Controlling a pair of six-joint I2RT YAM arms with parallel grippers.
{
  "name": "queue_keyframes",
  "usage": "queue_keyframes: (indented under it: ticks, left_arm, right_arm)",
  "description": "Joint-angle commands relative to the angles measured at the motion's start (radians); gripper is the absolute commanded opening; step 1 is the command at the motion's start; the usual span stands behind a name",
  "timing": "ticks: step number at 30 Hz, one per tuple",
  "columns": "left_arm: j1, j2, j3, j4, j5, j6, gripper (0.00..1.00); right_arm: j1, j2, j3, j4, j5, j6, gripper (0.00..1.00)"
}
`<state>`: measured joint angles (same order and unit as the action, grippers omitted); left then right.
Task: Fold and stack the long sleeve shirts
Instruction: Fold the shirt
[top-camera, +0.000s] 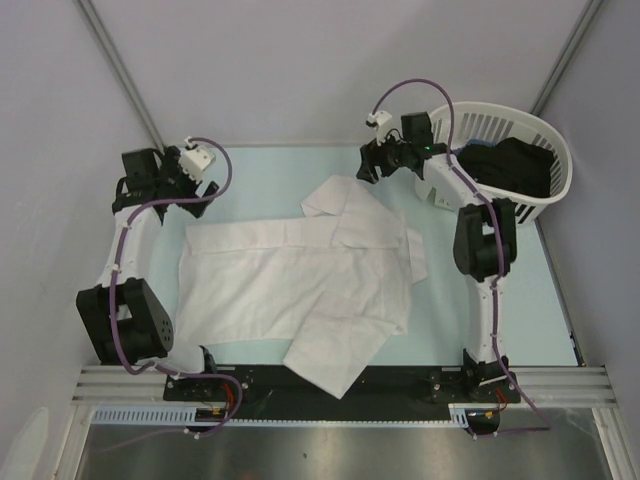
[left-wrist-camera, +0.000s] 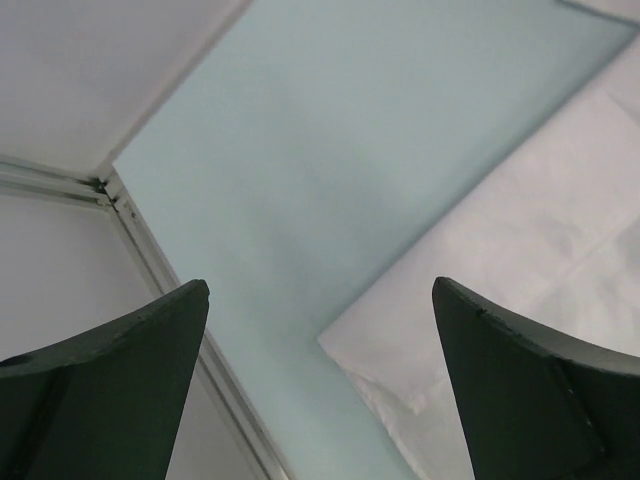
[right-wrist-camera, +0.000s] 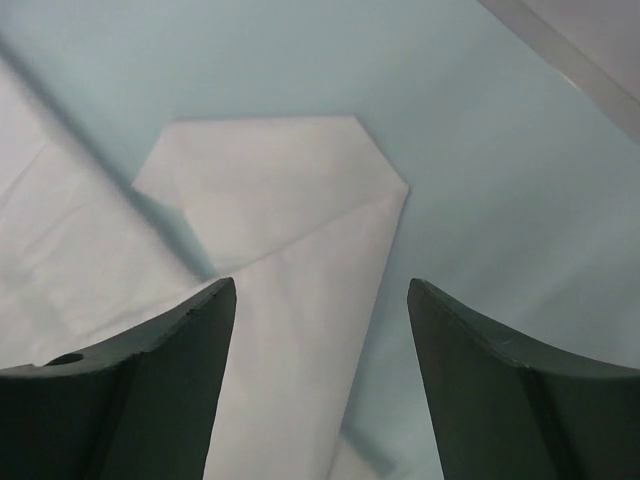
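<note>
A white long sleeve shirt (top-camera: 300, 280) lies spread flat on the pale blue table, one sleeve folded toward its far right corner and another part hanging over the near edge. My left gripper (top-camera: 207, 190) hovers above the shirt's far left corner. In the left wrist view the left gripper (left-wrist-camera: 320, 284) is open, with the shirt's corner (left-wrist-camera: 500, 300) showing between its fingers. My right gripper (top-camera: 368, 170) hangs over the folded sleeve end. In the right wrist view the right gripper (right-wrist-camera: 321, 283) is open above the sleeve (right-wrist-camera: 300, 200), holding nothing.
A white slatted basket (top-camera: 520, 115) stands at the far right corner with dark clothing (top-camera: 510, 165) inside. Grey walls close in the table's far and side edges. A metal rail (top-camera: 340, 385) runs along the near edge by the arm bases.
</note>
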<state>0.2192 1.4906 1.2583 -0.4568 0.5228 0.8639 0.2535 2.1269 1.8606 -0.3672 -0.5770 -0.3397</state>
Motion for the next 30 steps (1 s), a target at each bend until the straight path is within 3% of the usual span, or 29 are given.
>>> queue_keyframes:
  ticks: [1,4,7,10,13,14,16,23,30]
  left_arm:
    - [-0.03,-0.056,0.001,0.196,-0.031,-0.235,0.99]
    - [-0.06,-0.032,0.042,0.169,-0.135,-0.253,1.0]
    - [-0.06,-0.036,0.056,0.159,-0.167,-0.259,0.99]
    - [-0.06,-0.07,0.012,0.248,-0.204,-0.305,0.99]
    - [-0.061,-0.096,-0.039,0.32,-0.205,-0.339,0.99]
    - [-0.066,-0.087,-0.031,0.301,-0.213,-0.342,0.99]
    - [-0.07,-0.075,-0.002,0.238,-0.195,-0.315,0.99]
    - [-0.072,-0.029,0.093,0.138,-0.169,-0.359,0.99]
    - [-0.092,-0.098,0.033,0.135,-0.15,-0.358,0.99]
  right_arm:
    - [0.035,0.218,0.251,0.002,0.035,0.054,0.73]
    - [0.043,0.356,0.412,-0.042,0.077,0.044,0.7]
    - [0.058,0.422,0.436,-0.041,0.13,-0.025,0.68]
    - [0.069,0.442,0.428,-0.058,0.155,-0.074,0.62]
    - [0.073,0.43,0.411,-0.072,0.131,-0.093,0.37]
    - [0.073,0.418,0.394,-0.072,0.123,-0.093,0.18]
    - [0.075,0.368,0.37,-0.069,0.097,-0.091,0.0]
    - [0.089,0.067,0.168,-0.012,-0.006,-0.042,0.0]
    - [0.162,-0.306,-0.328,-0.068,-0.083,-0.209,0.0]
